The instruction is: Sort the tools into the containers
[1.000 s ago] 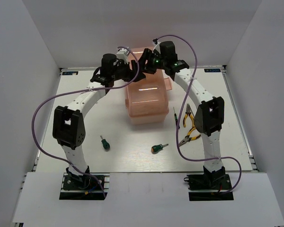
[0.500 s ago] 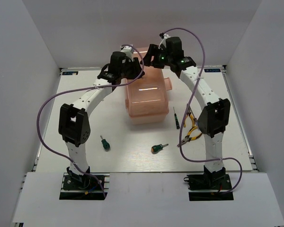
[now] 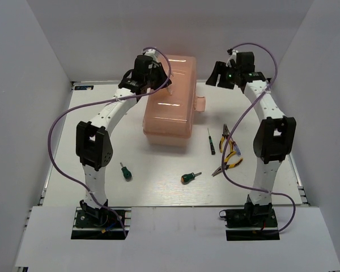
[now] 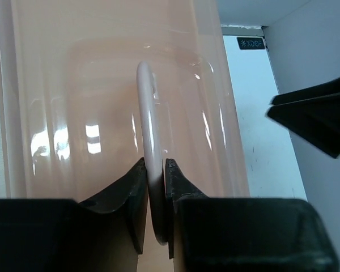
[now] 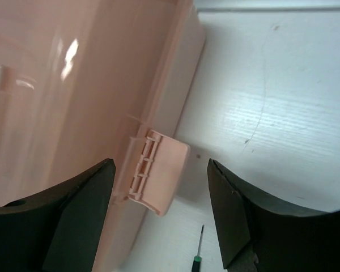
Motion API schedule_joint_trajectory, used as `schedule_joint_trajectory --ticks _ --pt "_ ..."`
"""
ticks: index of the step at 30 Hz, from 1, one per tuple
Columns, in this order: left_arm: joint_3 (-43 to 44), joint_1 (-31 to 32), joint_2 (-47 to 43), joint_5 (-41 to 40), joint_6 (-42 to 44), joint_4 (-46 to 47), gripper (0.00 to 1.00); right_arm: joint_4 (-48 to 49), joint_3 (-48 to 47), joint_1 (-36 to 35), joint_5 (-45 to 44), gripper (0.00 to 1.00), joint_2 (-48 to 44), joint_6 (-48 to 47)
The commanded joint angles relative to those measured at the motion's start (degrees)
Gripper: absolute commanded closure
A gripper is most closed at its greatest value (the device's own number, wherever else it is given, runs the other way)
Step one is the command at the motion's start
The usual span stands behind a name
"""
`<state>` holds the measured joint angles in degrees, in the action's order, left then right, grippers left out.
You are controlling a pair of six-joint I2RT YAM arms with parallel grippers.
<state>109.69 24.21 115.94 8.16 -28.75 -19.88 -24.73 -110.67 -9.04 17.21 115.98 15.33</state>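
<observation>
The salmon-pink toolbox stands at the back centre with its rounded lid down, so the containers inside are hidden. My left gripper is on top of the lid. In the left wrist view it is shut on the moulded handle. My right gripper hangs open off the box's right side, and the side latch shows below and between its fingers. On the table lie two stubby green screwdrivers, a thin dark screwdriver and two yellow-handled pliers.
White walls close in the table on the left, back and right. The right arm's upright link stands just right of the pliers. A purple cable loops out from the left arm.
My left gripper has closed on the handle. The right arm has swung off the lid to the box's right side, its jaws a little wider. The box sits slightly further left.
</observation>
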Motion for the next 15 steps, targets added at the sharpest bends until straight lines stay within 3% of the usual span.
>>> schedule_joint_trajectory --ticks 1,9,15 --pt "5.3 0.0 -1.5 3.1 -1.0 -1.8 1.0 -2.1 0.3 0.6 14.0 0.28 2.9 -2.5" --pt "5.9 0.0 -0.5 3.8 -3.7 -2.6 1.0 1.3 4.7 1.7 25.1 0.28 8.0 3.1" --pt "5.9 0.0 -0.5 3.8 -4.8 -2.6 1.0 2.1 10.2 1.8 27.2 0.28 7.7 4.6"
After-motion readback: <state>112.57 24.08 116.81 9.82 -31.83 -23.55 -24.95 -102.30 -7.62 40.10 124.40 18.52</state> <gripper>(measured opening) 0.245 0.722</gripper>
